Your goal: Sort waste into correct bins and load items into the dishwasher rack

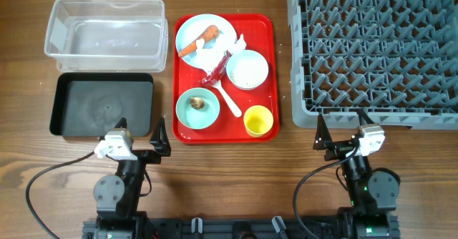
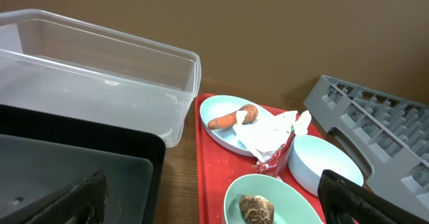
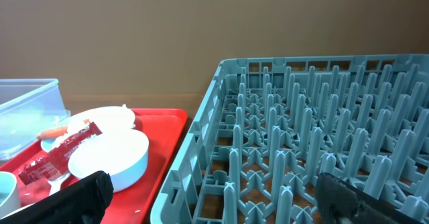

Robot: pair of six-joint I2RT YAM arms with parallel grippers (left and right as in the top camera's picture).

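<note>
On the red tray (image 1: 265, 38) a light blue plate (image 1: 189, 30) holds an orange carrot piece (image 1: 200, 42) and crumpled white napkins (image 1: 215, 53). A shiny red wrapper (image 1: 218, 69) lies beside a pale bowl (image 1: 247, 71). A second bowl (image 1: 182, 114) holds a brown lump (image 1: 198, 104). A white spoon (image 1: 230, 101) and a yellow cup (image 1: 258, 120) lie near the front. The grey rack (image 1: 372, 117) stands at the right. My left gripper (image 1: 141, 129) is open and empty at the black tray's front right corner. My right gripper (image 1: 342, 124) is open and empty in front of the rack.
The clear tub (image 1: 106, 31) stands at the back left, with the shallow black tray (image 1: 104, 106) just in front of it. Bare wood table lies between the tray and the rack and along the front edge.
</note>
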